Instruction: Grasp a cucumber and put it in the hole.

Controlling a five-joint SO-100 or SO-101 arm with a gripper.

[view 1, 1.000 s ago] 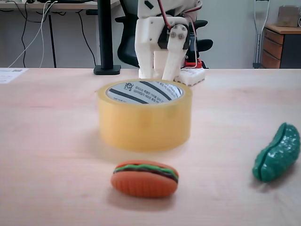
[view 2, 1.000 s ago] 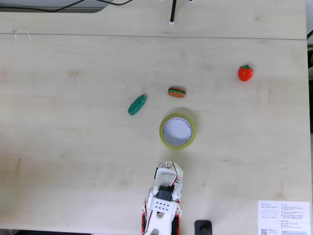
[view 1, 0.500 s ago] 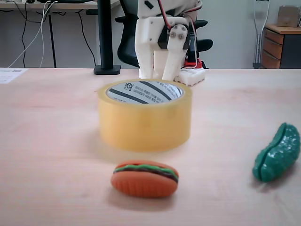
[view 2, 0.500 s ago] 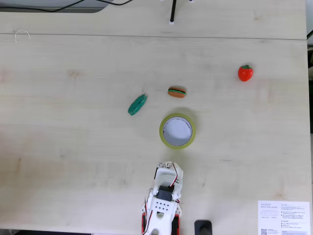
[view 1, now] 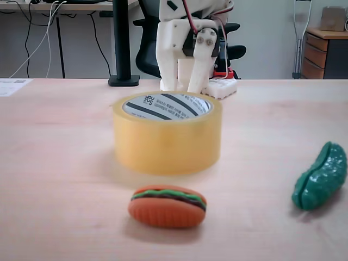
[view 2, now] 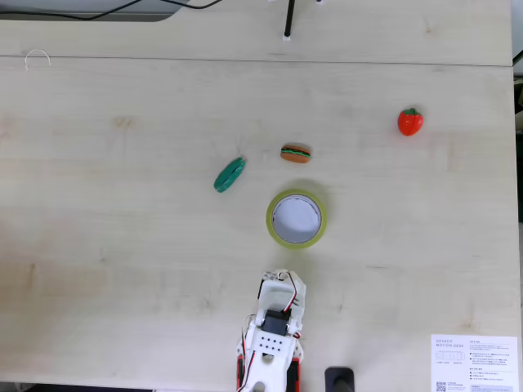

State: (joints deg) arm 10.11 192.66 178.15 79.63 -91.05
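In a fixed view from above, we see the cucumber (view 2: 230,175) lying on the table (view 2: 98,204), up-left of the tape roll's hole (view 2: 296,218), the hamburger (view 2: 296,153) beside it. The gripper (view 2: 280,282) sits folded near the base; we cannot tell its opening.

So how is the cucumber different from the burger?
The cucumber is dark green, bumpy and curved; the burger is orange-brown, rounded, with a green stripe. The burger lies in front of the tape roll, the cucumber off to the side. Both are small toys lying on the table.
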